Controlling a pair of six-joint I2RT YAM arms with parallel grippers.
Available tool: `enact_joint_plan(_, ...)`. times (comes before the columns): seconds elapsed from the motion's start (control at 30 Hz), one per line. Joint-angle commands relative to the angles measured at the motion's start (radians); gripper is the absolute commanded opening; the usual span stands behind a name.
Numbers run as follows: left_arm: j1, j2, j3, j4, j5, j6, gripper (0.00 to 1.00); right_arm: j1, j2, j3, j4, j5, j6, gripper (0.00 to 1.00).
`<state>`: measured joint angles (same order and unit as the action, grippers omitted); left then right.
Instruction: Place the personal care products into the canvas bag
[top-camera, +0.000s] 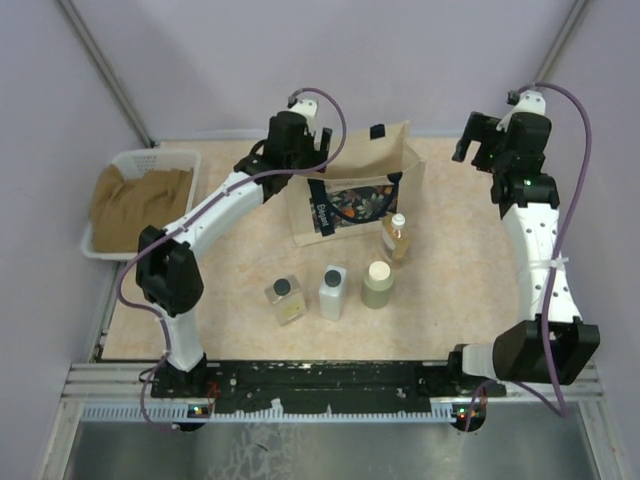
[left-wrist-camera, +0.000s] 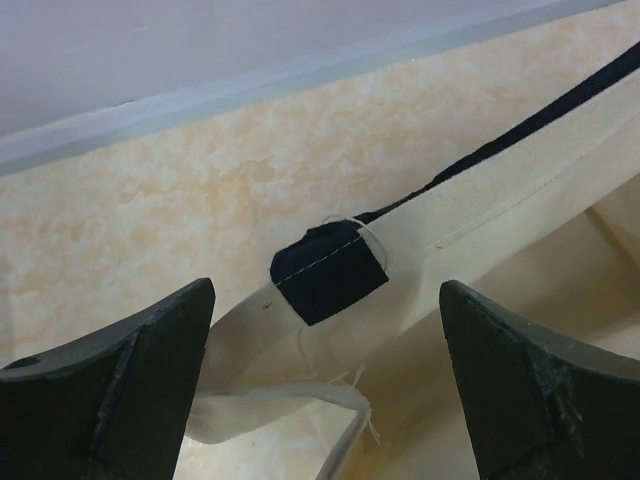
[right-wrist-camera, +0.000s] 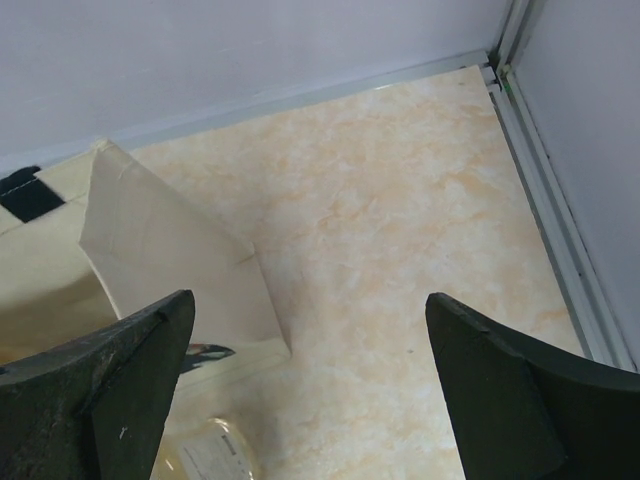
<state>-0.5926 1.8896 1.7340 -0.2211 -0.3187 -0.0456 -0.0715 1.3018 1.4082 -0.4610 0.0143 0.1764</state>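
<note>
The canvas bag (top-camera: 352, 190) stands open at the back middle, floral panel facing the front. Four bottles stand in front of it: amber with white cap (top-camera: 396, 240), olive-green with cream cap (top-camera: 378, 284), white with dark cap (top-camera: 332, 292), clear square with black cap (top-camera: 286, 299). My left gripper (top-camera: 283, 150) is open and empty over the bag's left rim. The left wrist view shows its open gripper (left-wrist-camera: 327, 290) above the rim and a navy handle patch (left-wrist-camera: 328, 270). My right gripper (top-camera: 478, 140) is open and empty, right of the bag (right-wrist-camera: 150, 240). The amber bottle (right-wrist-camera: 205, 455) shows below it.
A white plastic basket (top-camera: 180, 160) with brown cloth stands at the far left. Walls close the table at the back and on both sides, with a metal rail (right-wrist-camera: 545, 200) at the right edge. The arm bases sit along the near edge.
</note>
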Motion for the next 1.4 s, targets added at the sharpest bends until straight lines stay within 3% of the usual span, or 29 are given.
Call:
enact_joint_plan(0.0,0.001,-0.034,0.006,-0.104,-0.038,-0.026,0.99,0.014,0.062,0.027,0.090,0.017,-0.006,0.99)
enact_joint_plan(0.13,0.000,-0.115,-0.049,-0.071,-0.027,-0.027,0.99,0.014,0.195,-0.027,0.271,0.052,-0.013,0.99)
enact_joint_plan(0.33,0.000,-0.281,-0.073,-0.025,0.048,-0.021,0.99,0.013,0.492,0.068,0.392,-0.005,0.025,0.99)
enact_joint_plan(0.57,0.000,-0.442,-0.169,-0.013,-0.083,0.039,0.99,0.040,0.667,0.165,0.460,-0.099,0.053,0.99)
enact_joint_plan(0.97,0.007,-0.512,-0.232,-0.017,-0.164,0.066,1.00,0.234,0.699,0.128,0.407,-0.060,-0.044,0.99)
enact_joint_plan(1.23,0.017,-0.523,-0.259,-0.003,-0.160,0.066,0.99,0.272,0.657,0.060,0.399,-0.021,-0.054,0.99)
enact_joint_plan(1.37,0.029,-0.530,-0.280,0.009,-0.152,0.065,1.00,0.269,0.657,0.120,0.346,0.076,-0.095,0.99)
